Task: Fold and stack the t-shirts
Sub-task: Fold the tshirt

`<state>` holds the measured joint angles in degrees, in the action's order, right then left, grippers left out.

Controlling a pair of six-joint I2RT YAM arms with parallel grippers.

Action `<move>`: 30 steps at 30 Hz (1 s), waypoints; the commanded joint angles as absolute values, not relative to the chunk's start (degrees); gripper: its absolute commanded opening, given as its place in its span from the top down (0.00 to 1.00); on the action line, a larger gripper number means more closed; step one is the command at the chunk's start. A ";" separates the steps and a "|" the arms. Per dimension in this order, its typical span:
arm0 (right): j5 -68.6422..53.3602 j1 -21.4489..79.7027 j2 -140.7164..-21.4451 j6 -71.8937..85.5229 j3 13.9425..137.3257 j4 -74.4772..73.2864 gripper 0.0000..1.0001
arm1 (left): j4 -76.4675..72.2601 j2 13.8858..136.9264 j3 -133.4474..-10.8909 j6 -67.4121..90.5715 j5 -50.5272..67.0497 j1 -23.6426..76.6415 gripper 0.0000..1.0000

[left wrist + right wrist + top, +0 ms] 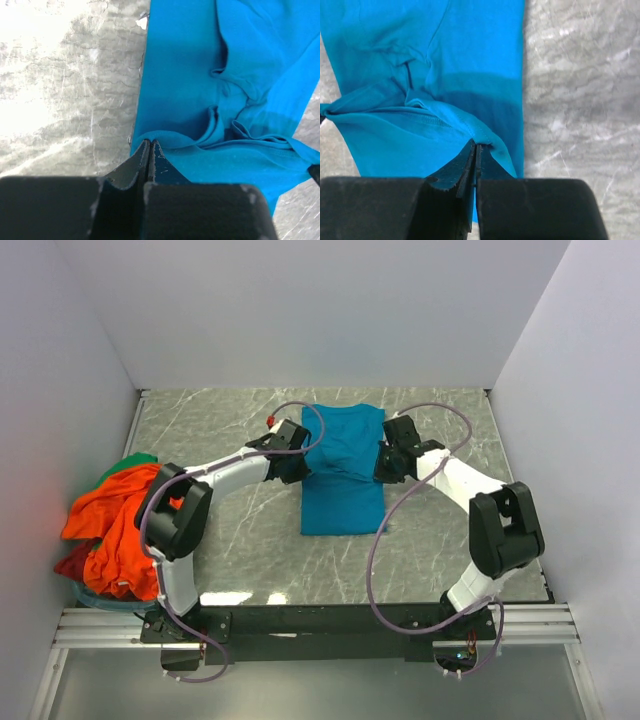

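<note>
The teal blue t-shirt (343, 468) lies as a long folded strip in the middle of the marble table. My left gripper (297, 469) is shut on its left edge and my right gripper (384, 466) is shut on its right edge, both at mid-length, holding a raised fold across it. The left wrist view shows the cloth (200, 85) pinched at the left gripper (150, 142). The right wrist view shows the shirt's hem (435, 120) pinched at the right gripper (476, 146). A pile with the orange t-shirt (120, 515), a red one (72, 562) and a green one (135, 461) lies at the left.
The shirt pile sits on a round teal basket rim (100, 602) at the table's left front. White walls (320, 310) enclose the table on three sides. Purple cables (385, 530) loop from both arms over the table. A black rail (320, 622) runs along the near edge.
</note>
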<state>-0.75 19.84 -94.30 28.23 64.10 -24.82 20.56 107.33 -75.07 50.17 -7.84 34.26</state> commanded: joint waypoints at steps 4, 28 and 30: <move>-0.09 18.55 -97.73 27.86 68.81 -22.85 0.93 | 18.81 109.16 -78.22 48.69 -6.15 33.57 0.94; -4.39 18.37 -72.00 32.86 47.21 -22.24 0.11 | 15.12 81.84 -52.58 53.34 -3.51 37.17 0.01; -5.79 18.46 -70.32 33.40 43.62 -20.92 0.11 | 14.33 80.17 -49.94 54.31 -3.69 37.79 0.00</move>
<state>-2.79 18.70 -72.95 31.77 47.53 -23.33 16.03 83.00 -53.43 51.46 -3.86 36.71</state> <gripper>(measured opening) 0.892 0.995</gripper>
